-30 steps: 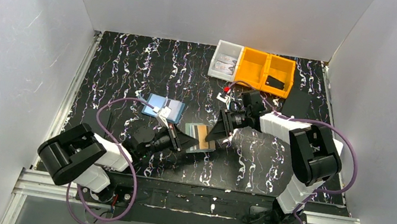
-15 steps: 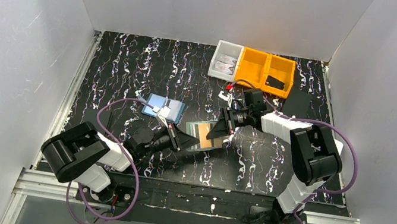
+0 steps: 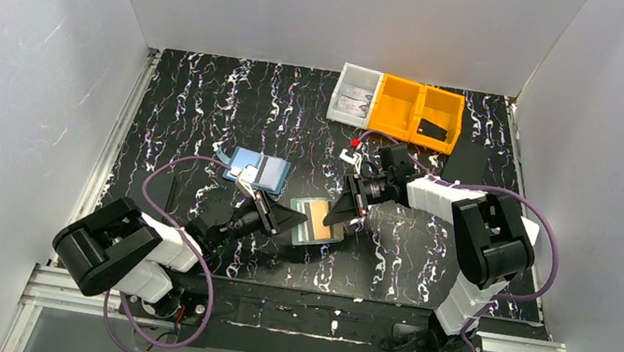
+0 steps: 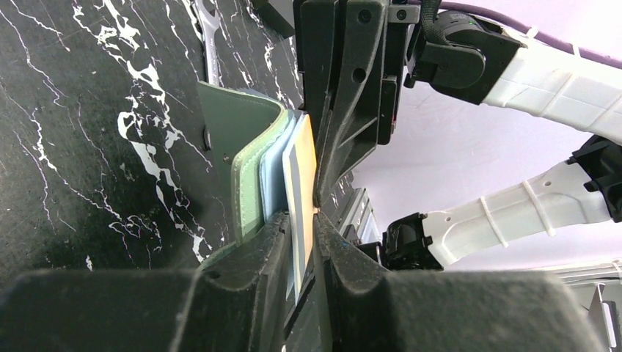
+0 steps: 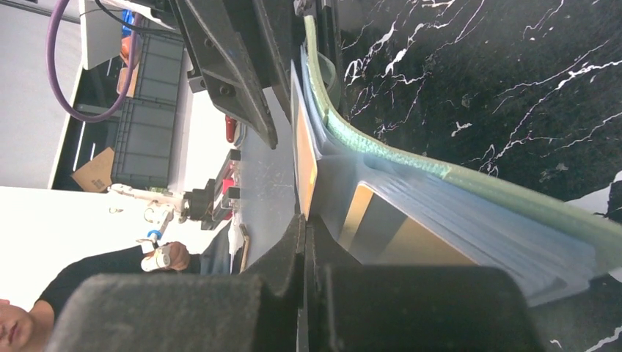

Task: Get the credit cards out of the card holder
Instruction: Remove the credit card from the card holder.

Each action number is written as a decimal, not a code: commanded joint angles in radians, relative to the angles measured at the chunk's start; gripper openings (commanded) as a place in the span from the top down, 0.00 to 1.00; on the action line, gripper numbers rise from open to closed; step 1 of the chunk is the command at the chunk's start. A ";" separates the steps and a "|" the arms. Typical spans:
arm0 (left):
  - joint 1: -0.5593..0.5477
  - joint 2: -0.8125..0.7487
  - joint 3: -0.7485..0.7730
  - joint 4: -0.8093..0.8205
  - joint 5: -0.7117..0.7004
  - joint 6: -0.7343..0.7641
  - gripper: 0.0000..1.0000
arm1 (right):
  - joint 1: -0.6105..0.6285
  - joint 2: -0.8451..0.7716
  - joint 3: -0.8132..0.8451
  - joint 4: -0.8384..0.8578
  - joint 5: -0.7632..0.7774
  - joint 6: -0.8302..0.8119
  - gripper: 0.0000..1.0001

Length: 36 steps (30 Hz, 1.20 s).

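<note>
The sage-green card holder (image 3: 317, 239) is held open above the table between both arms. In the left wrist view it (image 4: 248, 165) curves up, with an orange credit card (image 4: 303, 172) standing out of its light-blue inner panel. My left gripper (image 4: 302, 220) pinches that panel and the card's edge from the left side (image 3: 282, 219). My right gripper (image 3: 343, 213) comes in from the right. Its jaws (image 5: 304, 220) are shut flat on the orange credit card (image 5: 304, 158). A tan credit card (image 5: 411, 246) sits in a slot of the holder (image 5: 381, 150).
A light-blue flat rectangle with a dark stripe (image 3: 258, 169) lies just behind the left gripper. At the back stand a clear bin (image 3: 354, 95) and orange bins (image 3: 413, 109), one holding a black item (image 3: 432, 129). White walls surround the table.
The right gripper was open and has shut on the orange card. The left gripper has barely moved and the card holder is still in about the same place.
</note>
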 commanded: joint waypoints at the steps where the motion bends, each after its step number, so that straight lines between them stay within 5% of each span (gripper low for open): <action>1: 0.013 0.000 0.009 0.032 0.023 0.003 0.84 | 0.002 0.009 0.037 -0.029 -0.054 -0.032 0.99; 8: 0.014 0.063 0.029 0.060 0.047 -0.019 0.83 | 0.003 0.019 0.046 -0.057 -0.065 -0.054 0.99; 14: 0.017 0.091 0.045 0.081 0.068 -0.032 1.00 | 0.003 0.042 0.071 -0.145 -0.077 -0.132 0.99; 36: 0.104 0.001 -0.097 0.069 0.050 -0.027 1.00 | -0.022 0.074 0.056 -0.172 0.050 -0.183 0.99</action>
